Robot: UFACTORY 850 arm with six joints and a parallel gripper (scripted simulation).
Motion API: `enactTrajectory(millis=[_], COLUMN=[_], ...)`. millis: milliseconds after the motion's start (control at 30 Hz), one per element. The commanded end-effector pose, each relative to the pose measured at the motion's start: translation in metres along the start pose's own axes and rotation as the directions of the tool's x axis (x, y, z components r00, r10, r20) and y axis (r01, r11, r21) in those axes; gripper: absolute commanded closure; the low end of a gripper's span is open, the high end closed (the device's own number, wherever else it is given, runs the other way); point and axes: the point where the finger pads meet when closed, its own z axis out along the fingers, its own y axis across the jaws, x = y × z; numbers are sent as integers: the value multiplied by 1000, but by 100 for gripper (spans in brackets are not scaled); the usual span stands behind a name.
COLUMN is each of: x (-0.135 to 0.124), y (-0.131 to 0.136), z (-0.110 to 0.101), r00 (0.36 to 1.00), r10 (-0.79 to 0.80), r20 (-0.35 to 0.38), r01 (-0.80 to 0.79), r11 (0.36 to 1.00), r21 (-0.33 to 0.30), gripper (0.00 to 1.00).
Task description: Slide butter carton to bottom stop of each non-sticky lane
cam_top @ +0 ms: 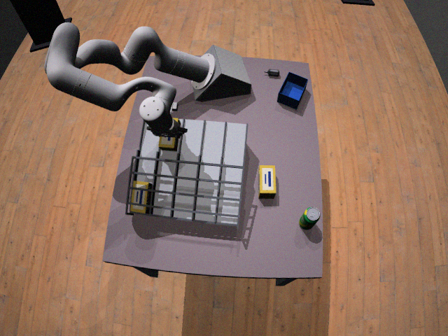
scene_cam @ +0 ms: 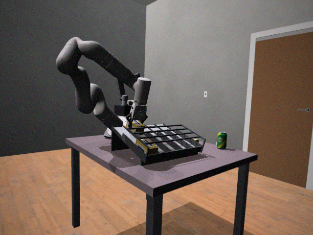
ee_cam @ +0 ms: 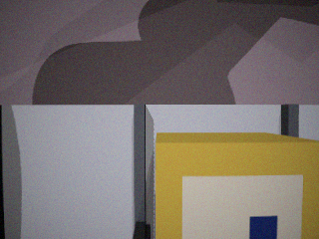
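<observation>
The sloped shelf (cam_top: 235,144) (scene_cam: 174,152) has five lanes under a dark bar grid. One yellow butter carton (cam_top: 139,197) (scene_cam: 147,148) lies at the bottom stop of the leftmost lane. A second carton (cam_top: 167,141) (scene_cam: 137,123) (ee_cam: 234,189) sits near the top of the second lane from the left. My gripper (cam_top: 169,134) (scene_cam: 135,120) is open just above this carton, with its fingers on either side and not gripping it. A third carton (cam_top: 267,179) lies flat on the table to the right of the shelf.
A green can (cam_top: 309,218) (scene_cam: 221,140) stands near the table's front right edge. A blue bin (cam_top: 292,90) and a small dark object (cam_top: 273,72) are at the back right. The arm's grey base block (cam_top: 226,75) stands behind the shelf.
</observation>
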Motion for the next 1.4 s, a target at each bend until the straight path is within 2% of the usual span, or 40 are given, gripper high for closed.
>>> enactTrajectory(millis=[0,1367], x=[0,0], y=[0,0], z=[-1,-1], r00=[1000,1000], r10=[0,0], r20=[1,1], r01=[0,0], r11=[1000,1000], r21=[-1,-1], gripper=[17,14])
